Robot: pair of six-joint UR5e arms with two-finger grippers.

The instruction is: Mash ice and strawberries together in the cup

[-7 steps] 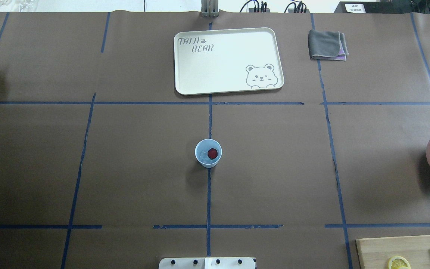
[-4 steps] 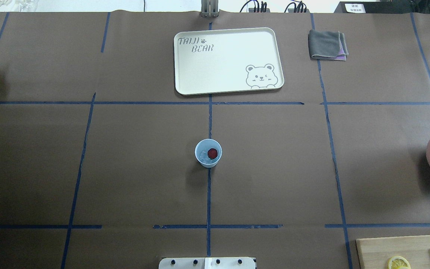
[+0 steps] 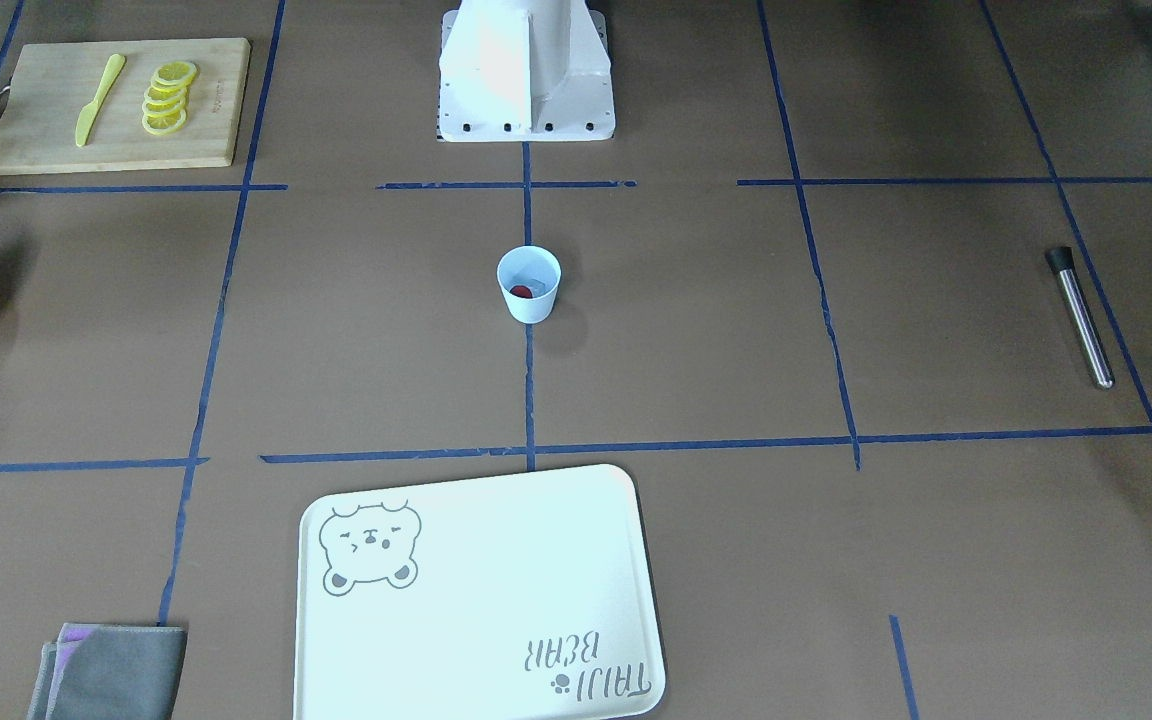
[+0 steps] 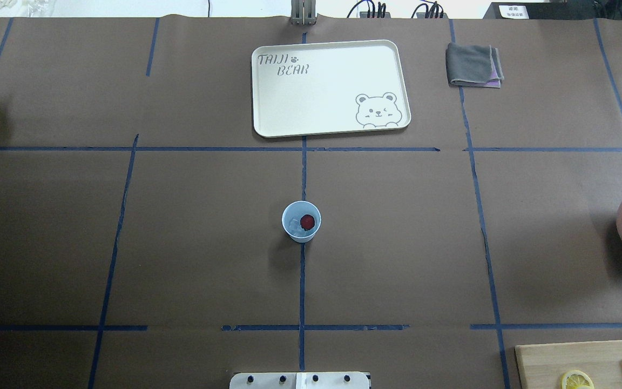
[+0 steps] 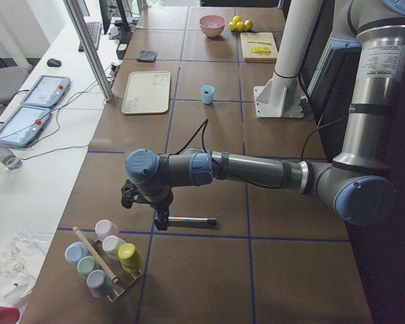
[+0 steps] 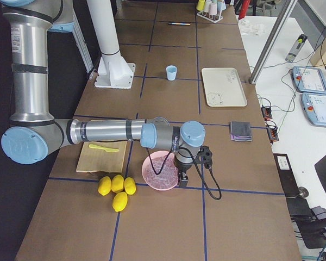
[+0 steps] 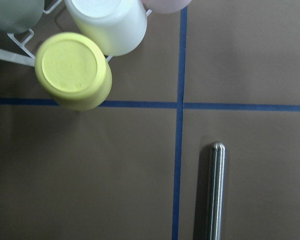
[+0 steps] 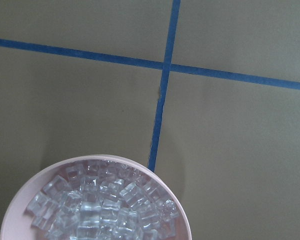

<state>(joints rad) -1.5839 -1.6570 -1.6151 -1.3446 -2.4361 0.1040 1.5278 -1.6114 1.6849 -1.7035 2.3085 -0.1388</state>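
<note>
The light blue cup stands upright at the table's middle, also in the front view. Inside it lie a red strawberry and a few pieces of ice. My left gripper shows only in the exterior left view, far from the cup, pointing down over one end of a steel muddler; I cannot tell if it is open or shut. My right gripper shows only in the exterior right view, beside the pink ice bowl; I cannot tell its state either.
The muddler lies on the table at my far left. A cup rack stands beside it. A cream tray and a grey cloth lie at the back. A cutting board holds lemon slices and a yellow knife.
</note>
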